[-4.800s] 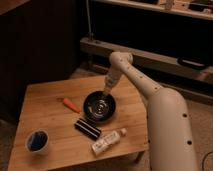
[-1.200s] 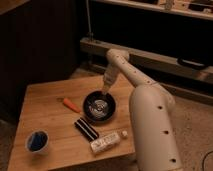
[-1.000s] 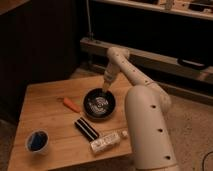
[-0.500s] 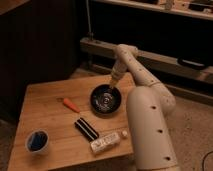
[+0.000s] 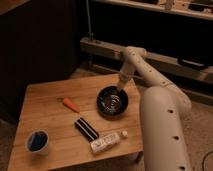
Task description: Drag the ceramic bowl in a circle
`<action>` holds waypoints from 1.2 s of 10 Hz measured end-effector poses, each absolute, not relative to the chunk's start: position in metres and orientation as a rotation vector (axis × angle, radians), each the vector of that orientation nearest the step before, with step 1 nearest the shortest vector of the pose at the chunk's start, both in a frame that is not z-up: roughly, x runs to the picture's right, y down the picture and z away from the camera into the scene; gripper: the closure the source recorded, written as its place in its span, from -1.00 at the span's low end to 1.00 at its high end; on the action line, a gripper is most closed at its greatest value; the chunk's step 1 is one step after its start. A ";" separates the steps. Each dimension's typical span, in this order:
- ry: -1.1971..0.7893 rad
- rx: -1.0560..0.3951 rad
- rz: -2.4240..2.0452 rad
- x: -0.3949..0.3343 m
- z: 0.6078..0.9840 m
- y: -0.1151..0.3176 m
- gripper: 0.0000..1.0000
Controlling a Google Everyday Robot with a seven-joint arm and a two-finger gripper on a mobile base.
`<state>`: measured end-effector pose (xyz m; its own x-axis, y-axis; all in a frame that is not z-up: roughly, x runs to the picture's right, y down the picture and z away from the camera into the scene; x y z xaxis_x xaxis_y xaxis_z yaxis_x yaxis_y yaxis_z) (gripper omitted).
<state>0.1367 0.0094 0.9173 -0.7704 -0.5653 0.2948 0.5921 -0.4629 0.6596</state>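
Camera view looks down at a slant on a wooden desk (image 5: 55,107), and reading from its left edge the things run so: a small white cup with a blue inside (image 5: 37,141) near the front left corner, an orange marker-like stick (image 5: 70,105) lying slantwise further back, a flat black bar-shaped object (image 5: 86,128) with pale stripes, a white bottle lying on its side (image 5: 107,142) close to the front edge, and then the ceramic bowl (image 5: 112,101), black and glossy with a paler centre, standing in the right half of the desk toward its back edge. The gripper (image 5: 120,87) comes down at the bowl's far rim, so the bowl lies just toward the camera and a little left of it; whether the fingers are pinched on the rim or merely set against it cannot be told. Being round, the bowl has no long axis to favour, and the single white arm (image 5: 160,110) reaches in from the right, its thick forearm filling the lower right. For a circular drag, the open wood to the left and behind the bowl looks usable, while the black bar and bottle sit near its front side and the desk's right edge is close. Beyond the desk are dark cabinet fronts, a low shelf rail and dim carpet.
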 end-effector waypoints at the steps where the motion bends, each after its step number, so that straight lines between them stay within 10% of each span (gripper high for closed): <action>1: -1.010 -0.077 -2.203 0.157 0.910 0.019 1.00; 7: -1.037 -0.186 -2.138 0.247 0.862 0.093 1.00; 12: -1.146 -0.083 -2.268 0.187 0.863 0.101 1.00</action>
<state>0.1872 0.1007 0.8634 -0.8240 -0.4761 0.3072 0.5298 -0.4553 0.7155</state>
